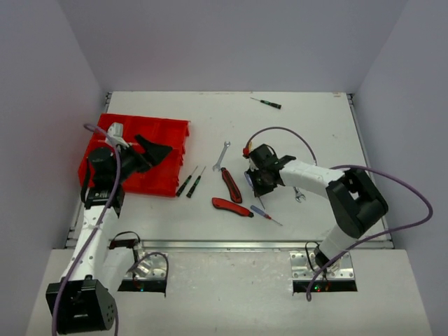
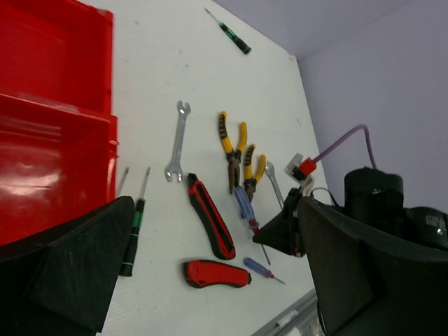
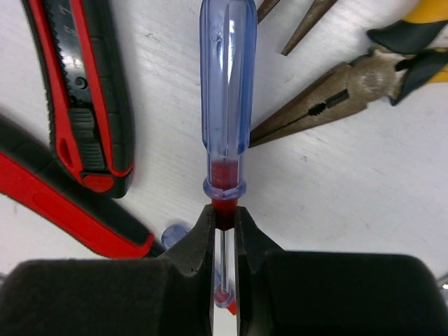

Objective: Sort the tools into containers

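My right gripper (image 3: 224, 217) is shut on the larger blue-handled screwdriver (image 3: 224, 77), pinching its red collar and shaft just below the handle; the tool still lies on the table. From above, that gripper (image 1: 255, 178) sits mid-table among the tools. Two red-black utility knives (image 3: 84, 91) (image 3: 63, 203) lie to its left, yellow-handled pliers (image 3: 336, 98) to its right. A small blue screwdriver (image 1: 264, 214) lies under it. My left gripper (image 1: 159, 154) hangs open and empty over the right edge of the red tray (image 1: 126, 126). In the left wrist view its fingers (image 2: 63, 273) frame the knives (image 2: 215, 273).
A silver wrench (image 1: 222, 155) and two dark-handled screwdrivers (image 1: 189, 180) lie between the tray and the knives. Another wrench (image 1: 299, 196) lies by the right forearm. A green-black screwdriver (image 1: 267, 103) rests near the far edge. Grey walls close in three sides.
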Motion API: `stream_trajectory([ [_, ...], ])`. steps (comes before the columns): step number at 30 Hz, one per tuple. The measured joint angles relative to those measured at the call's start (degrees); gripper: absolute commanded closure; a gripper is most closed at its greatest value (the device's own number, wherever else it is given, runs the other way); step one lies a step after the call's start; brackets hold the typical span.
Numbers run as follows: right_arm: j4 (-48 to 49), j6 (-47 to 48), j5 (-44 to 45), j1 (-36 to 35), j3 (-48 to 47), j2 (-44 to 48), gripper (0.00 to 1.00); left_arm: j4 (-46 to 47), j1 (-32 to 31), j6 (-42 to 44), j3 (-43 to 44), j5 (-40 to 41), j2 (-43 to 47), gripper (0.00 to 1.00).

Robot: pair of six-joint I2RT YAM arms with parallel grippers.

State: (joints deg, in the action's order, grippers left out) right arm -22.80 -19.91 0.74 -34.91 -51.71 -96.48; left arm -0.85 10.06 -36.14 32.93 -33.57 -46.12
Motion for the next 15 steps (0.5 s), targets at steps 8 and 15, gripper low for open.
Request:
stream_trajectory([
  [8,3.11,-0.73,-5.54,-0.55,2.04,17.75,1.0,7.1,-23.35,-3.02,-0.79,4.04,-5.04,0.0],
  [15,13.63,-4.68,-22.69,-0.74,10.12,32.1,1.0,17.96,-37.47,-8.65,-0.29,7.06,-14.64,0.07],
])
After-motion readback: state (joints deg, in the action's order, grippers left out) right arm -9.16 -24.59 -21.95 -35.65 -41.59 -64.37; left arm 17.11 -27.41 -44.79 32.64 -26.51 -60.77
